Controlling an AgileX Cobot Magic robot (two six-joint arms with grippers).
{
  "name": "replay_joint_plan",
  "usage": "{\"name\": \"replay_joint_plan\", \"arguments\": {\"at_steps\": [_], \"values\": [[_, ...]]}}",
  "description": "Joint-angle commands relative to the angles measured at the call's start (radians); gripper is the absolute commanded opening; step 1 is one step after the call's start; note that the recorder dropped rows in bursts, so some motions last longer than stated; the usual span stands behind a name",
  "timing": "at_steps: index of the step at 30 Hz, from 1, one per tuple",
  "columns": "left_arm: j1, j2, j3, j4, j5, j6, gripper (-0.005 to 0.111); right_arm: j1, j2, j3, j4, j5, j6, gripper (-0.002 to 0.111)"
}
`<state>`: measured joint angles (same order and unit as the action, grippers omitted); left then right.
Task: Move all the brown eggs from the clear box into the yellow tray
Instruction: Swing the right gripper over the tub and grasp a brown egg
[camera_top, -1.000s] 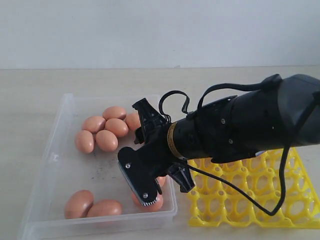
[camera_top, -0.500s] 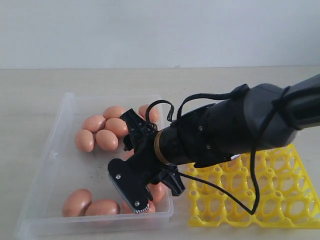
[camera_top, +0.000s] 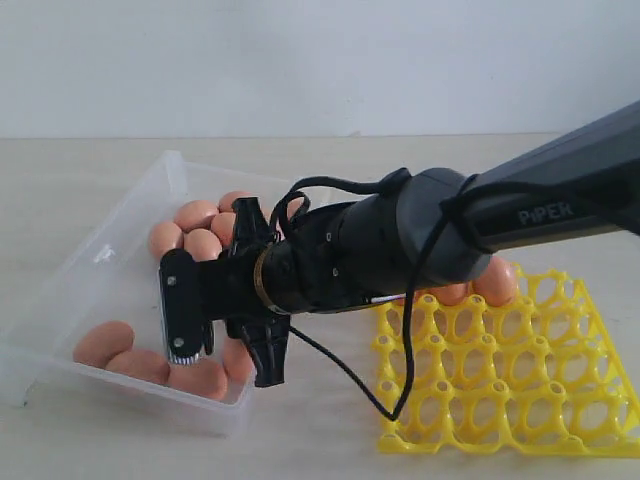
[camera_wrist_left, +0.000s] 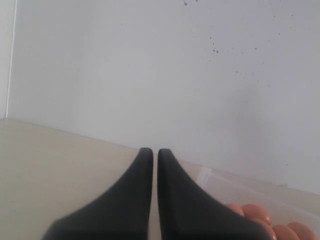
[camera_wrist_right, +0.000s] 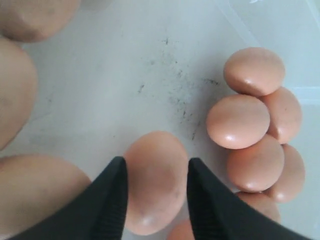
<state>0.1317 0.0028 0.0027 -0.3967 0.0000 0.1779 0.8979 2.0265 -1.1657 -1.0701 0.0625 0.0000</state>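
Worktop carries the clear box, with the yellow tray just beside the box and three brown eggs already in its cups. The right hand is down inside the box, jaws parted.

I judge the grasp to be the step in hand. Close slowly and evenly, only firm enough to hold, then lift straight up above the box wall before swinging out, since a cluster of eggs lies near.

The target egg rests on the box floor directly between the right hand's fingers, with no squeeze visible. The left hand, outside the box, is closed on nothing.
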Motion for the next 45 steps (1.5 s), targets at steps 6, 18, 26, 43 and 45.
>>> {"name": "replay_joint_plan", "arguments": {"at_steps": [6, 18, 26, 43, 45], "values": [[-0.003, -0.003, -0.003, -0.003, 0.000, 0.007, 0.004, 0.000, 0.029, -0.093, 0.476, 0.170, 0.064, 0.029], [-0.003, -0.003, -0.003, -0.003, 0.000, 0.007, 0.004, 0.000, 0.029, -0.341, 1.106, 0.913, -0.331, 0.029], [-0.003, -0.003, -0.003, -0.003, 0.000, 0.007, 0.004, -0.017, 0.029, -0.360, 1.083, 1.142, -0.159, 0.029], [-0.003, -0.003, -0.003, -0.003, 0.000, 0.007, 0.004, -0.032, 0.031, -0.360, 1.002, 0.764, 0.142, 0.065], [-0.003, -0.003, -0.003, -0.003, 0.000, 0.007, 0.004, -0.056, 0.033, -0.360, 0.989, 0.758, 0.182, 0.066]]}}
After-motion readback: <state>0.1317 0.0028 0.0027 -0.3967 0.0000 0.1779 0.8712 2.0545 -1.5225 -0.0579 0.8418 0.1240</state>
